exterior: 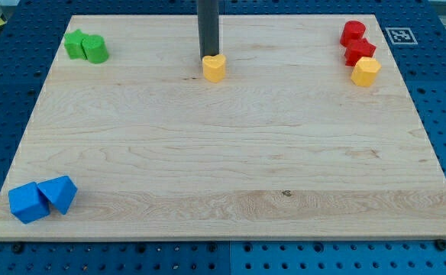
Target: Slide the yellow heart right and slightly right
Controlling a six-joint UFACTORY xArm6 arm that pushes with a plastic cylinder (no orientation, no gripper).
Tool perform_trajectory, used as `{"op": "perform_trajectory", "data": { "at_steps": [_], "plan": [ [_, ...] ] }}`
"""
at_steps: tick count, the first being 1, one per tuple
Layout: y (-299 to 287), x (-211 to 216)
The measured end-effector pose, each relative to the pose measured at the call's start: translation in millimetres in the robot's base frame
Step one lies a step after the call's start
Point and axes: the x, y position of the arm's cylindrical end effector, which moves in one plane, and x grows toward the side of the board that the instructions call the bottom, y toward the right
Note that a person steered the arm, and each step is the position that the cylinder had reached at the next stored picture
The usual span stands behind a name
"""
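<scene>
The yellow heart (214, 67) lies on the wooden board (223, 153) near the view's top, a little left of centre. My tip (208, 56) comes down from the view's top edge and stands right behind the heart, at its upper left edge, touching or nearly touching it. The rod hides a small part of the board behind the heart.
Two green blocks (85, 46) sit at the top left. Two red blocks (356, 43) and a yellow hexagon block (366, 71) sit at the top right. Two blue blocks (43, 198) sit at the bottom left. A marker tag (400, 35) lies beyond the board's top right corner.
</scene>
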Motion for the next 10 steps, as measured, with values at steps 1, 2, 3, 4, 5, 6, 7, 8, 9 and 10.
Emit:
{"op": "perform_trajectory", "data": {
  "at_steps": [1,2,3,4,5,6,7,8,9,10],
  "plan": [
    [-2.8,3.4],
    [-18.1,32.0],
    [-26.0,67.8],
    [-23.0,86.7],
    [1.1,88.7],
    [-3.8,89.0],
    [-30.4,99.0],
    [-46.1,106.2],
    [-33.7,66.4],
    [-27.6,58.4]
  ]
}}
